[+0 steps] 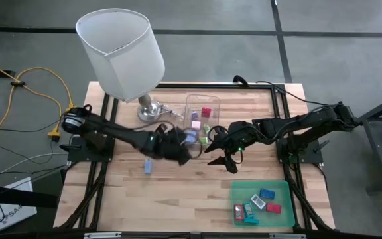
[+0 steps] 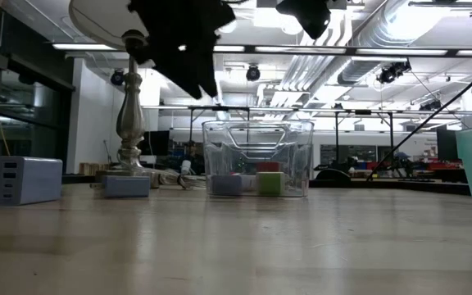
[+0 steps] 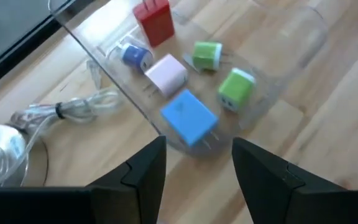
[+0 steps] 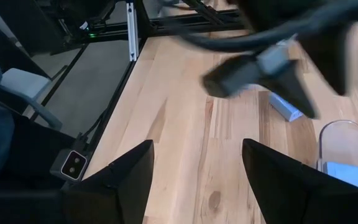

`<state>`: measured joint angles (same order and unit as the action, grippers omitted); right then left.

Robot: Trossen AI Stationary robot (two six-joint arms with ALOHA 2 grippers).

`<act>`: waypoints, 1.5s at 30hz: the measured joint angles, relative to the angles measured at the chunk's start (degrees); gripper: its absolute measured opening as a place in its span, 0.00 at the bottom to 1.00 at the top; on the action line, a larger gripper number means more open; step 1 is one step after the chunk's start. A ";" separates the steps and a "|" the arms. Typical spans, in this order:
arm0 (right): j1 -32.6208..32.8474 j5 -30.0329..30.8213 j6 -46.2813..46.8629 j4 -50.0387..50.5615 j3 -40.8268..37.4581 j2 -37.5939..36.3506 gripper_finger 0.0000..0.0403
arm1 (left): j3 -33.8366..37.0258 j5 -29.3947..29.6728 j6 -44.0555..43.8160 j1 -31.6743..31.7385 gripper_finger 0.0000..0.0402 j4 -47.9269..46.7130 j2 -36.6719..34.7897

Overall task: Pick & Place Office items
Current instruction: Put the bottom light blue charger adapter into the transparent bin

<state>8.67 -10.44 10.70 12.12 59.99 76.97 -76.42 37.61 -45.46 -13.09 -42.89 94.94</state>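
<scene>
Pale wood-plank table (image 1: 178,192); clear glossy plastic box (image 3: 278,68); shiny metal lamp base (image 1: 148,110).

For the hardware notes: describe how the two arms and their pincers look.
Both arms are dark and jointed. The left pincer and the right pincer each end in two black, wedge-shaped fingers. Small green lights glow near both wrists.

Two dark jointed arms, black wedge-shaped fingers (image 3: 142,180), trailing cables

I see my left gripper (image 1: 186,147) and right gripper (image 1: 223,157) both raised mid-table, facing each other, fingers parted.
</scene>
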 joint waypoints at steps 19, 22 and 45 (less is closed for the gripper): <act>0.00 0.01 0.01 -0.45 0.00 0.00 0.58 | 0.04 -5.70 -36.84 -14.34 0.44 -25.68 -0.81; 0.00 0.01 0.01 -0.46 0.00 0.00 0.58 | 0.04 -7.52 -45.72 -15.47 0.44 -27.53 -0.81; 0.01 0.00 0.00 -0.53 0.00 0.00 0.58 | 1.48 -31.01 -67.09 -14.33 0.44 -34.91 -0.28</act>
<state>8.69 -10.44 10.70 11.59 59.99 76.97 -74.94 6.60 -112.55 -27.42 -77.80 94.65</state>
